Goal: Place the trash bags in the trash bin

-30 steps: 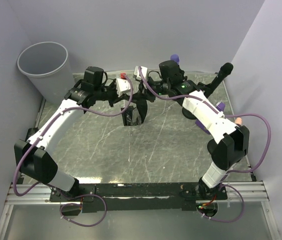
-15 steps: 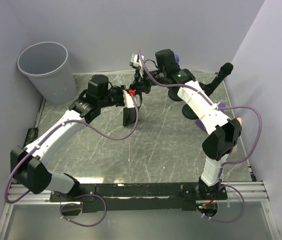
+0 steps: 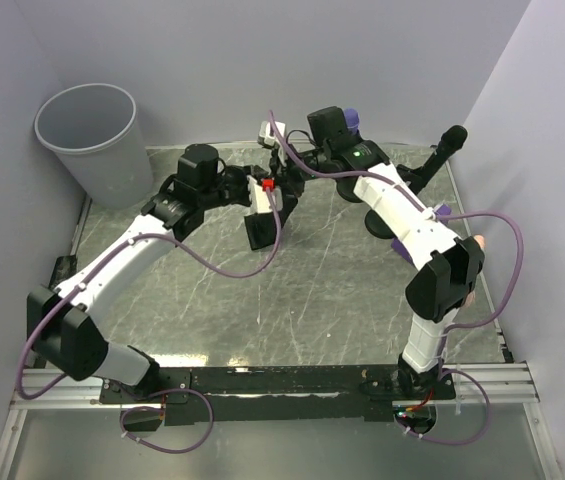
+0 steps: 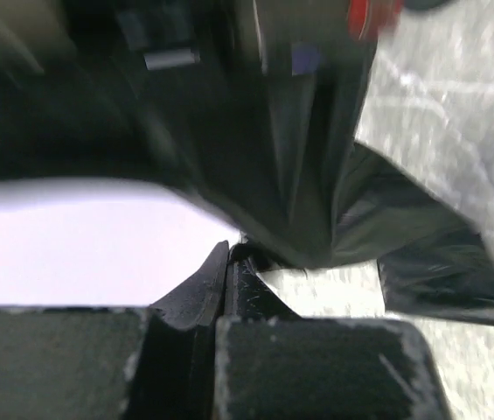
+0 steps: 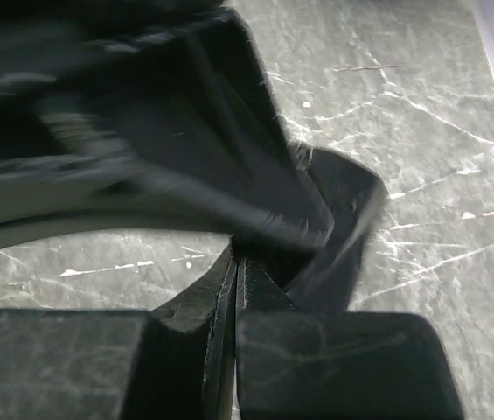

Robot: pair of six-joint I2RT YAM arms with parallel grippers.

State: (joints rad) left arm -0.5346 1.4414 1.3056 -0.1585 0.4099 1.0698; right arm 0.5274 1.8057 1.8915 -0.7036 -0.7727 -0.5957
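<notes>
A black trash bag (image 3: 260,230) hangs above the middle back of the table, held at its top by both grippers. My left gripper (image 3: 263,196) is shut on the bag's top edge; the bag (image 4: 316,175) fills the left wrist view beyond the closed jaws. My right gripper (image 3: 282,181) is shut on the same bag (image 5: 334,210) right beside the left one. The light grey trash bin (image 3: 97,140) stands upright at the back left corner, well left of both grippers, and looks empty.
A black handle-like object (image 3: 444,150) leans at the back right. Small purple items (image 3: 440,212) lie by the right arm and near the back wall (image 3: 350,118). Walls close in the table on the left, back and right.
The two grippers have drawn close together. The bag, spread wider between them a second ago, now hangs narrow and has shifted slightly left.
</notes>
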